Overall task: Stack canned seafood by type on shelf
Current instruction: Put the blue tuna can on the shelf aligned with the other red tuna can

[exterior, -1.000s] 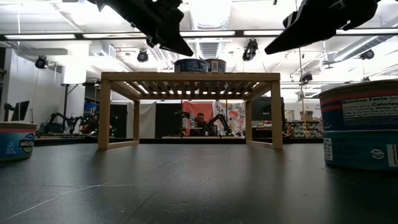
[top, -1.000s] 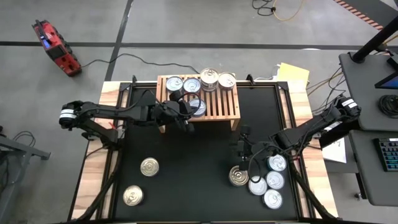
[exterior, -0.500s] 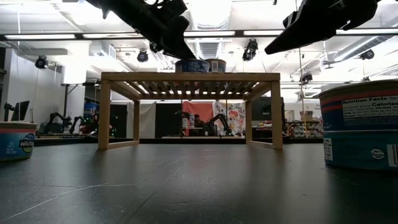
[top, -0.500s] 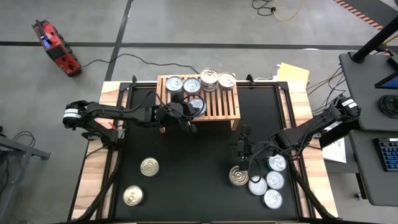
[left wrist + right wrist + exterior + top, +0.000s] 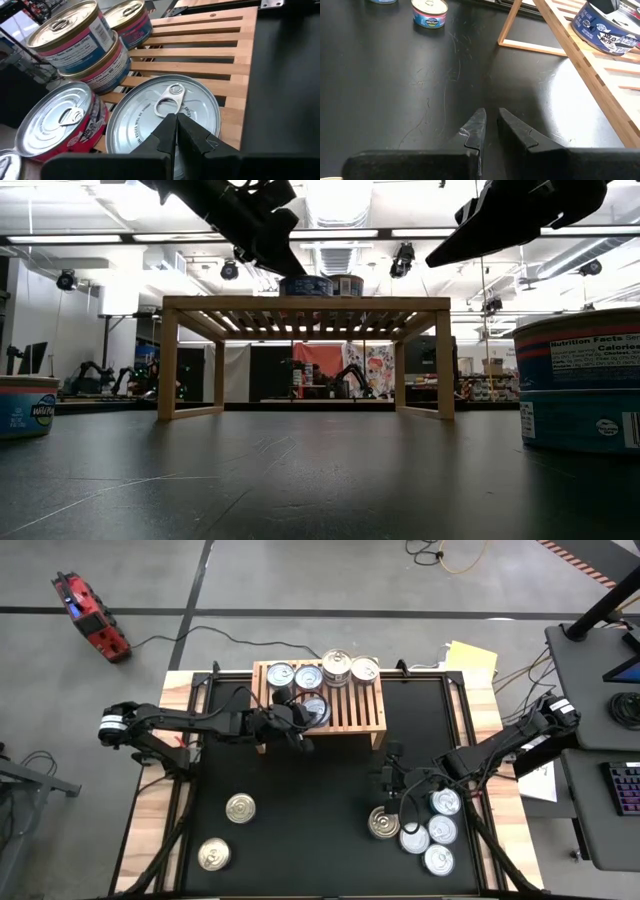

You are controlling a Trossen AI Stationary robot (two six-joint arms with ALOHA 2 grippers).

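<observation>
With the left pincer [image 5: 176,131] shut tight and empty, I've got it hovering right over the front edge of the big flat tin [image 5: 165,125] on the shelf [image 5: 352,712], tips just above the lid near the pull tab; can't tell if they touch. Right pincer [image 5: 490,129] is nearly closed, nothing between the fingers, high over bare worktop [image 5: 310,800] just beside the gold-lid tin [image 5: 383,824] on the near right.

Count from overhead: 5 lids showing on the shelf, i.e. two at the back left [image 5: 281,674], two at the back right [image 5: 337,665], plus the flat tin in front by the left pincer. Left wrist cam shows one back tin [image 5: 75,31] sitting on another [image 5: 102,67], so at least 6 there. On the worktop: 2 tins near left [image 5: 240,808], and at least 6 near right, the gold-lid one on top of another plus 4 silver ones [image 5: 437,831] in a cluster. Approx 14 tins total, 1 shelf, 2 arms.
</observation>
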